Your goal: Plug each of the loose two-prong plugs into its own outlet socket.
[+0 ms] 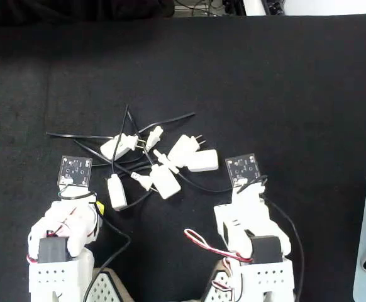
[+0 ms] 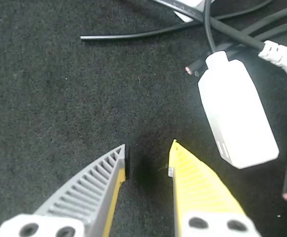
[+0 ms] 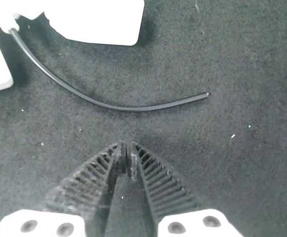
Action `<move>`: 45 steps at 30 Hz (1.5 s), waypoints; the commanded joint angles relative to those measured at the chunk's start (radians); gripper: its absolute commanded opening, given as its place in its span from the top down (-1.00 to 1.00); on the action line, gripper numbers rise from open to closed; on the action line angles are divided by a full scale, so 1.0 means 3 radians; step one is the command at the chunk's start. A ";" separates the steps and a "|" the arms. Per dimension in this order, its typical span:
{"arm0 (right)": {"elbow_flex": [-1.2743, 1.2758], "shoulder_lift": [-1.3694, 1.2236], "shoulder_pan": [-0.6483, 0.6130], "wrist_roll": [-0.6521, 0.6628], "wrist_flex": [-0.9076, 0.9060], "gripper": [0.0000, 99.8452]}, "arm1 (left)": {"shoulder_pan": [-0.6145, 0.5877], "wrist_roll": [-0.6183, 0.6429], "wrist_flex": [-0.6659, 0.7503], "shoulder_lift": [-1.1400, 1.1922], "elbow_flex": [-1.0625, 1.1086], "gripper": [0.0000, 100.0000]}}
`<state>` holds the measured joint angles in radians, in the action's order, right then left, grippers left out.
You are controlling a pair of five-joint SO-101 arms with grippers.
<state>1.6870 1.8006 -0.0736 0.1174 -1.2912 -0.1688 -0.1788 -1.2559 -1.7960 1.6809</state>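
Loosely tangled, boxy white plugs (image 1: pixel 202 161) and black cords (image 3: pixel 133 108) lie on the felt-like bench (image 1: pixel 296 82); ribbed left jaws gape slightly, empty; right jaws meet, empty.

Plug-and-cable tangle (image 1: pixel 165 178) mid-table, open mat (image 1: pixel 283 75) all around.

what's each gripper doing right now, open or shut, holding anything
Left gripper: open, holding nothing.
Right gripper: shut, holding nothing.
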 commanded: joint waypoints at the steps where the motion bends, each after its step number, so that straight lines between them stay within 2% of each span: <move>1: -0.0013 0.0258 0.0020 -0.0031 -0.0026 0.97 | 0.0013 0.0010 -0.0015 0.0000 0.0064 0.70; 20: -0.0013 0.0258 0.0015 -0.0036 -0.0026 0.97 | 0.0064 0.0010 -0.0015 0.0000 0.0064 0.69; 23: -0.0013 0.0258 0.0015 -0.0041 -0.0026 0.97 | -0.0064 0.0010 -0.0015 0.0000 0.0064 0.69; 31: -0.0100 0.0263 0.0036 -0.0020 -0.0026 0.97 | -0.0795 0.0026 0.0148 -0.0005 -0.0054 0.69; 33: -0.0146 0.0263 0.0036 -0.0020 -0.0020 0.97 | -0.0862 0.0031 0.0138 -0.0005 -0.0069 0.69; 40: -0.0913 0.0243 0.0015 -0.0061 -0.0102 0.98 | -0.0862 0.0036 0.0128 -0.0005 -0.0043 0.70; 45: -0.1695 -0.0136 -0.0179 -0.0338 -0.0251 0.98 | -0.0887 0.0184 0.0123 -0.0005 -0.0033 0.70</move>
<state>1.3403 1.8006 -0.0905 0.0560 -1.3495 -0.4173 -0.1726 -1.2329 -1.7960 1.6809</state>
